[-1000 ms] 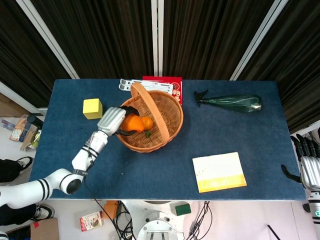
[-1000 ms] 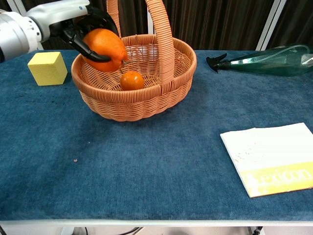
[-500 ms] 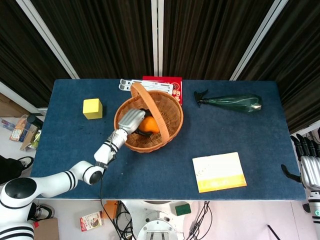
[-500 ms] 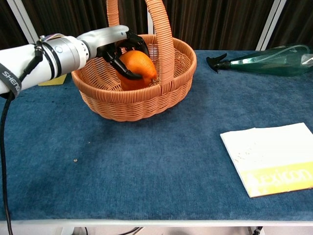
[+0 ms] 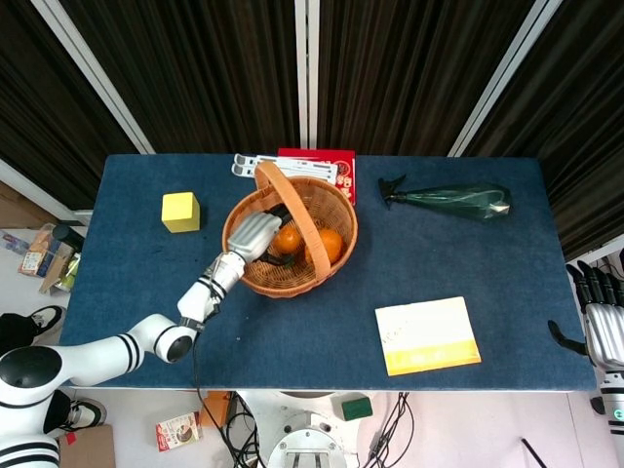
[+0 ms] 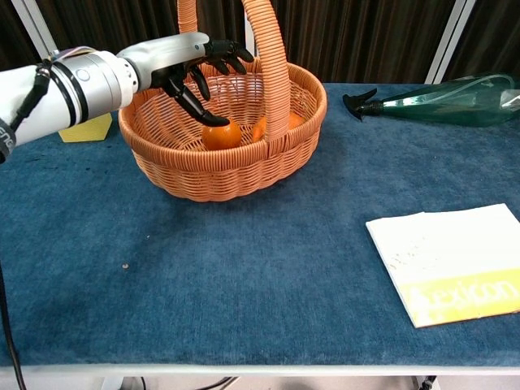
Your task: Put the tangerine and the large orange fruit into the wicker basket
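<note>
The wicker basket (image 5: 292, 286) (image 6: 219, 166) stands on the blue table left of centre. Two fruits lie inside it: the small tangerine (image 5: 287, 239) (image 6: 221, 135) and the large orange fruit (image 5: 330, 245) (image 6: 260, 128), which the chest view shows partly hidden behind the basket handle. My left hand (image 5: 255, 235) (image 6: 191, 67) hovers over the basket's left side with fingers spread and nothing in it, one finger reaching down close to the tangerine. My right hand (image 5: 604, 330) hangs beyond the table's right edge, fingers extended, holding nothing.
A yellow cube (image 5: 180, 212) (image 6: 85, 128) sits left of the basket. Behind the basket lie a red box (image 5: 330, 160) and a white item (image 5: 255, 164). A green bottle (image 5: 448, 201) (image 6: 455, 99) lies at the back right, and a white-yellow booklet (image 5: 427, 334) (image 6: 451, 262) at the front right.
My left hand carried the large orange fruit over the rim into the basket, let it go and spread its fingers. The fruit now lies right of the tangerine.
</note>
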Motion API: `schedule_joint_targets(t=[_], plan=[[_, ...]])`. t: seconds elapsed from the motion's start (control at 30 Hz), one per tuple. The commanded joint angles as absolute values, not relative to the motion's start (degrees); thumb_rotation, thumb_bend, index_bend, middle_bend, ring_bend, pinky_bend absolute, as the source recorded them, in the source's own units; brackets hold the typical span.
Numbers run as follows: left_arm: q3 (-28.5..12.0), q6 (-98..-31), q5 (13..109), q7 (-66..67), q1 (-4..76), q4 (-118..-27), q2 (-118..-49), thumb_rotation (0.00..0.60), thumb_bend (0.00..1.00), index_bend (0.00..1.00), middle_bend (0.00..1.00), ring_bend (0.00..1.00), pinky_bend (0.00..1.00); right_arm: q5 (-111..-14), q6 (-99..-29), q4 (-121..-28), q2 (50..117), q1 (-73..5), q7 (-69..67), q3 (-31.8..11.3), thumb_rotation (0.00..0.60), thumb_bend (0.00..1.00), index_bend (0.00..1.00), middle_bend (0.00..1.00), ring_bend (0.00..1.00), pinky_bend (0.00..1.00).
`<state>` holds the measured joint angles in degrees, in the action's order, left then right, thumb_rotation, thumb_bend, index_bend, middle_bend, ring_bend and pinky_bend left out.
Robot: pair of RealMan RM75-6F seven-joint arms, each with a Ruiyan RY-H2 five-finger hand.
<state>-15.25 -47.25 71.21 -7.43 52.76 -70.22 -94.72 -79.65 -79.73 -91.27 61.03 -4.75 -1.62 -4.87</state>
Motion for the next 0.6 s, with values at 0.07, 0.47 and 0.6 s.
schedule_joint_targets(t=[0.07, 0.47, 0.6], plan=[[-14.12, -49.14, 71.07, -3.76, 50.63, -75.58, -89.85, 0.6, 0.19, 0.12, 0.14, 0.13, 0.35, -79.73, -79.98, -91.29, 60.97, -4.63, -1.76, -4.88, 0.6, 0.29, 0.0, 0.0, 0.0, 0.0], [-7.02, -67.91, 73.72, 8.17, 34.48, -101.63, -69.0, 0.6, 0.19, 0.2, 0.19, 0.14, 0.35, -80.13, -80.08, -91.67, 61.17, -4.69, -1.04, -4.69, 0.6, 0.29, 0.0, 0.0, 0.0, 0.0], [-1.67, -74.93, 77.76, 10.51, 27.33, -104.89, -64.24, 0.6, 0.19, 0.22, 0.2, 0.14, 0.35, -80.51, -80.83, -92.01, 61.2, -4.41, -0.75, -4.62, 0.6, 0.29, 0.0, 0.0, 0.0, 0.0]])
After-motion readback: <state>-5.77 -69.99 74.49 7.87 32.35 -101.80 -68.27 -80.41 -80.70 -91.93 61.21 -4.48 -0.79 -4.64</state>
